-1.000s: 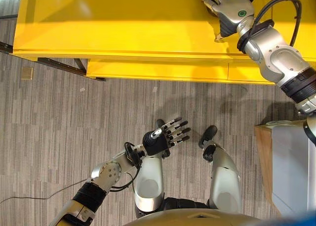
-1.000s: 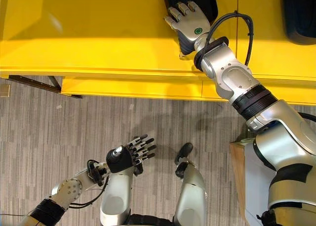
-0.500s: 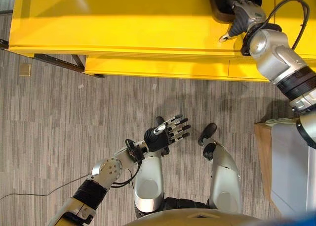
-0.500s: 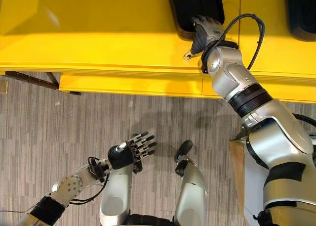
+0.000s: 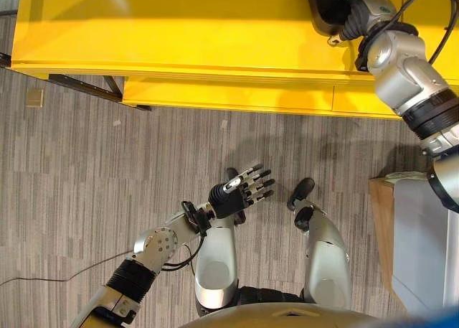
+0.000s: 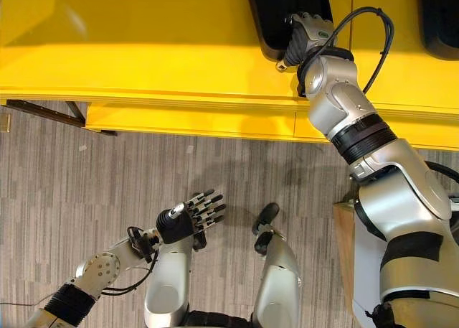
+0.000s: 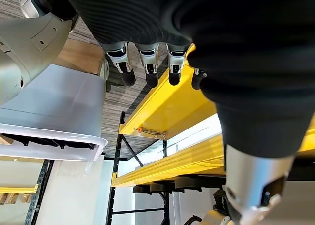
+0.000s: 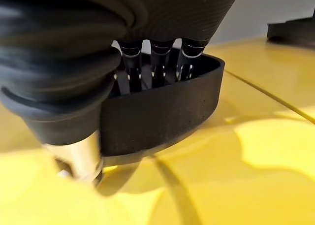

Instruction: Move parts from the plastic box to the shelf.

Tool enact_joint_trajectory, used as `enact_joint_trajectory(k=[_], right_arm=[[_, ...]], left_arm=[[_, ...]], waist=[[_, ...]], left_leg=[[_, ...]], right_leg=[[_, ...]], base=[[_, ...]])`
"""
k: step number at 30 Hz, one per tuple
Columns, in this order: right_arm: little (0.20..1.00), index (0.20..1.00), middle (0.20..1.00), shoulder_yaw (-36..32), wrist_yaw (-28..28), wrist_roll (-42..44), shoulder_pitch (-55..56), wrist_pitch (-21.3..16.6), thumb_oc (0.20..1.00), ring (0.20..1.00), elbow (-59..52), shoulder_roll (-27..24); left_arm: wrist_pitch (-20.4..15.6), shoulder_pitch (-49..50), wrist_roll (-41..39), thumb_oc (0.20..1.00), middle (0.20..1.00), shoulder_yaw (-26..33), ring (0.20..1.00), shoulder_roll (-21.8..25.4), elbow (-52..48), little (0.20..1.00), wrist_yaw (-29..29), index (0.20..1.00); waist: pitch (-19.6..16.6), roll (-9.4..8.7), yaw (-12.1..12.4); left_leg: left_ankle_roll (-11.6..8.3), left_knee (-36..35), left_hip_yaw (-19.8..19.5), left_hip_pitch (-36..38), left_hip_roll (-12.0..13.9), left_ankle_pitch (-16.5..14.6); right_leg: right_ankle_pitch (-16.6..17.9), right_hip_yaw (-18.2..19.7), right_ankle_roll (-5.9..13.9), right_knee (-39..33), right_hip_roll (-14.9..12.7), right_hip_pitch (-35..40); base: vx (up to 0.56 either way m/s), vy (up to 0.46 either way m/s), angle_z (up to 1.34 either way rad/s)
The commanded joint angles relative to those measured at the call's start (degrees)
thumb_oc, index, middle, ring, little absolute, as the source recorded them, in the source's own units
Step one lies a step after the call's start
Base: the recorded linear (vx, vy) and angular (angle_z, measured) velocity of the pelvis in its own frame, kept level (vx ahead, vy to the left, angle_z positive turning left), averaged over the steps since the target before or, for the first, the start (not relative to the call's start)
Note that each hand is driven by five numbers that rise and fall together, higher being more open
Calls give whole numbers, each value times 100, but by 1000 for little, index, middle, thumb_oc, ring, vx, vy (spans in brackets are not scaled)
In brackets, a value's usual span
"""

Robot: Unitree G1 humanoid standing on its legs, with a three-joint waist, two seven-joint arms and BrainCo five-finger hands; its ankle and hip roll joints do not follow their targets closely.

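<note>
The right robot hand (image 6: 307,32) reaches over the rim of a black moulded plastic part (image 6: 283,12) lying on the yellow metal shelf (image 5: 179,34); fingers (image 8: 158,62) hang inside it and the thumb outside the wall, still open, about to close on it. The left robot hand (image 5: 240,191) hangs idle above the grey striped floor (image 5: 86,170), fingers straight. The white plastic box (image 7: 54,112) sits at the robot's right.

Two black moulded parts, one (image 6: 276,16) at the right hand (image 6: 305,34) and a second (image 6: 439,19) at the far right, lie on one yellow shelf (image 6: 143,48); one white plastic box (image 5: 423,242) stands at the robot's right, and one left hand (image 5: 240,191) hangs above the floor.
</note>
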Motion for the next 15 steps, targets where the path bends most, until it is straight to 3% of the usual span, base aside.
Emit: enact_joint_trajectory(k=[1, 2, 3, 15], right_arm=[[1000, 1000, 1000, 51, -174, 18, -312, -83, 1000, 1000, -54, -172], [498, 498, 498, 3, -207, 29, -285, -207, 498, 498, -74, -155], [200, 200, 200, -19, -190, 22, -274, -257, 200, 200, -77, -143], [200, 200, 200, -105, -337, -247, -175, -416, 200, 200, -442, -7]], left_arm=[[3, 252, -106, 1000, 1000, -168, 1000, -77, -635, 1000, -62, 1000], [-14, 246, -90, 1000, 1000, -176, 1000, -91, -633, 1000, -53, 1000], [-11, 242, -104, 1000, 1000, -175, 1000, -94, -647, 1000, -29, 1000], [-105, 214, -177, 1000, 1000, -160, 1000, -131, -629, 1000, 12, 1000]], waist=[[-151, -19, 190], [-151, -17, 185], [-151, -13, 186], [-151, 15, 181]], left_leg=[[-662, -158, -268, 92, 557, 134], [-658, -144, -269, 92, 559, 125], [-659, -142, -272, 95, 557, 123], [-632, -79, -264, 70, 556, 92]], right_leg=[[-355, 17, 544, 607, -295, -131], [-368, 25, 542, 631, -298, -137], [-371, 24, 543, 634, -300, -132], [-392, 27, 553, 677, -317, -145]], base=[[30, 7, 0], [0, 0, 0], [0, 0, 0], [0, 0, 0]])
